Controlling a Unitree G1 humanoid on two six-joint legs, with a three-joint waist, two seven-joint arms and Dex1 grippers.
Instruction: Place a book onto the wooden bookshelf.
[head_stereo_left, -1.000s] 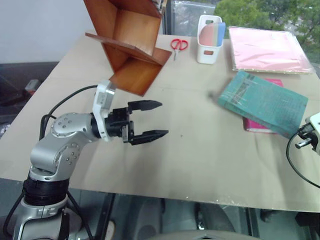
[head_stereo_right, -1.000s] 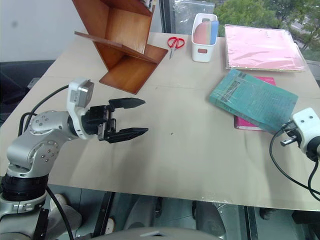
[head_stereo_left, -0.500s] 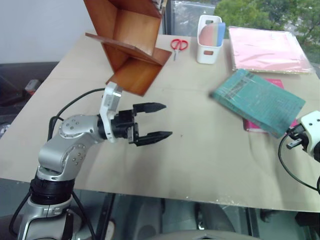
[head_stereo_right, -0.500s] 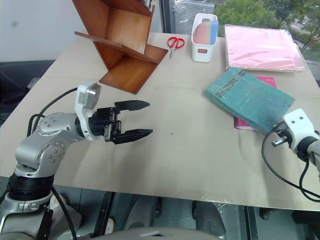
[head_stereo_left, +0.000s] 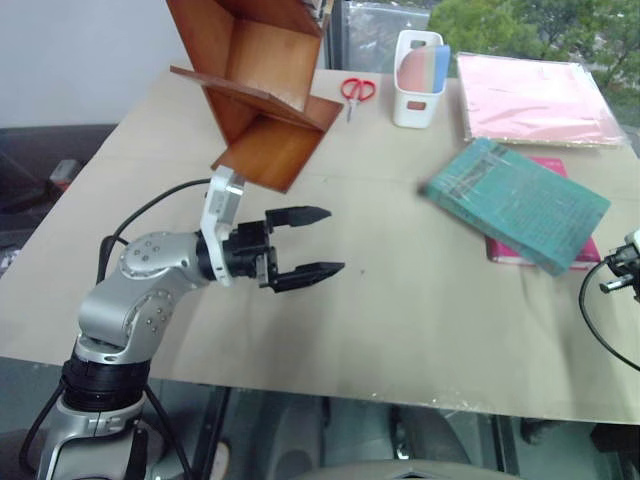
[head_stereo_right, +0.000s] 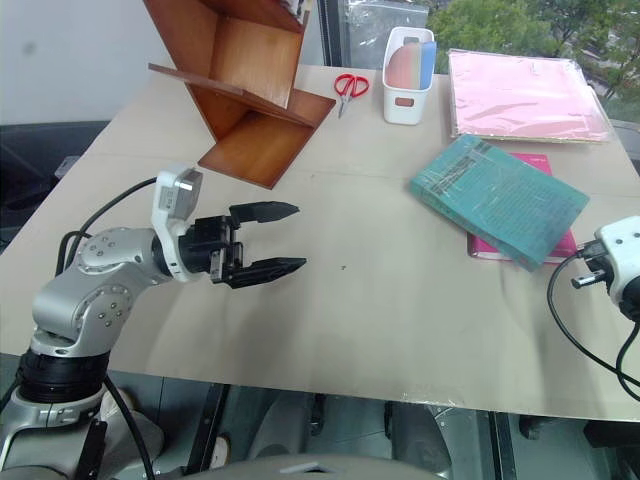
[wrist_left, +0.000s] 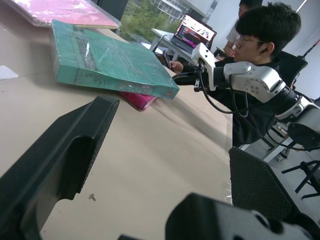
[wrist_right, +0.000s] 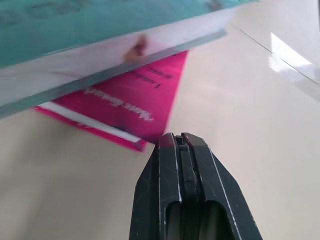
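- The bookshelf (head_stereo_left: 262, 95) is reddish-brown wood, polished to a soft sheen.
- The table (head_stereo_left: 400, 300) has a matt, pale beige, paper-like top.
- The book (head_stereo_left: 515, 203) has a teal cover under glossy wrap.
- The folder (head_stereo_left: 535, 98) looks like shiny pink plastic.
- The left gripper (head_stereo_left: 315, 243) has matt black plastic fingers.

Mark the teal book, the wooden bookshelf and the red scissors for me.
teal book (head_stereo_left: 520, 200), left eye view, cover centre.
wooden bookshelf (head_stereo_left: 268, 150), left eye view, lowest tilted board.
red scissors (head_stereo_right: 351, 85), right eye view, handles.
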